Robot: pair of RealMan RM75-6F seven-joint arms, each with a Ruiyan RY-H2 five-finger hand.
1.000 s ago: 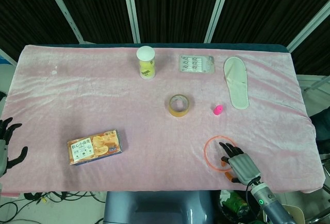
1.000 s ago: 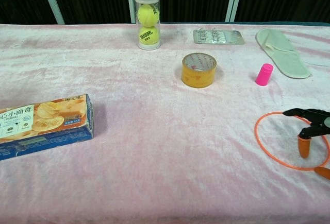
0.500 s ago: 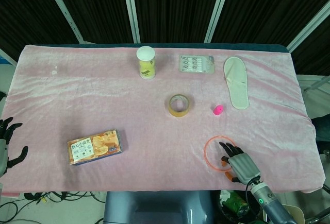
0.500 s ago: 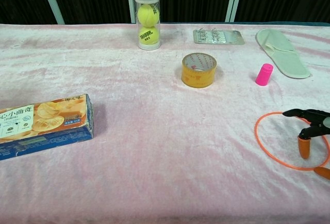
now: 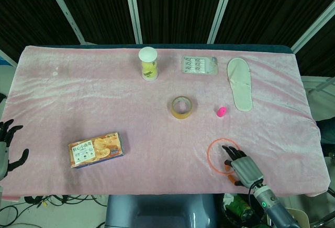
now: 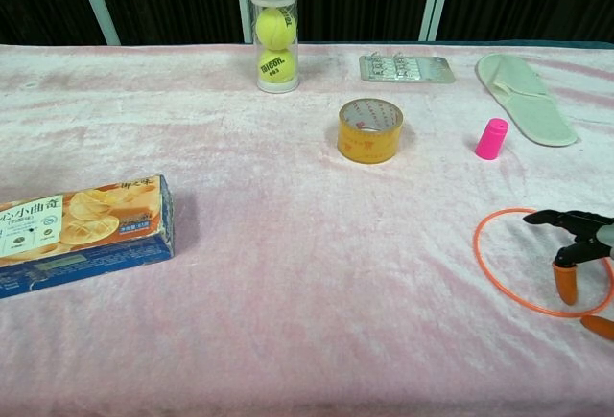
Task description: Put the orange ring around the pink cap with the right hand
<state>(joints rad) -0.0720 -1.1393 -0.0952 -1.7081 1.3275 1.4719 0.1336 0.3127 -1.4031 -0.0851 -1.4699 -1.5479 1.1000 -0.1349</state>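
Observation:
The thin orange ring (image 5: pixel 208 155) lies flat on the pink cloth near the front right; its left arc (image 6: pixel 477 254) also shows in the chest view. The pink cap (image 5: pixel 221 112) (image 6: pixel 491 138) stands upright, apart from the ring and further back. My right hand (image 5: pixel 244 168) (image 6: pixel 578 244) reaches over the ring's right side with its fingers spread, one orange-tipped finger pointing down inside the ring. It grips nothing. My left hand (image 5: pixel 7 145) is at the table's left edge, fingers apart and empty.
A yellow tape roll (image 6: pixel 370 130) sits left of the cap. At the back are a tennis ball tube (image 6: pixel 273 37), a blister pack (image 6: pixel 406 68) and a white slipper (image 6: pixel 526 97). A biscuit box (image 6: pixel 77 233) lies front left.
My right hand has stayed almost in place over the ring. The ring and cap have not moved.

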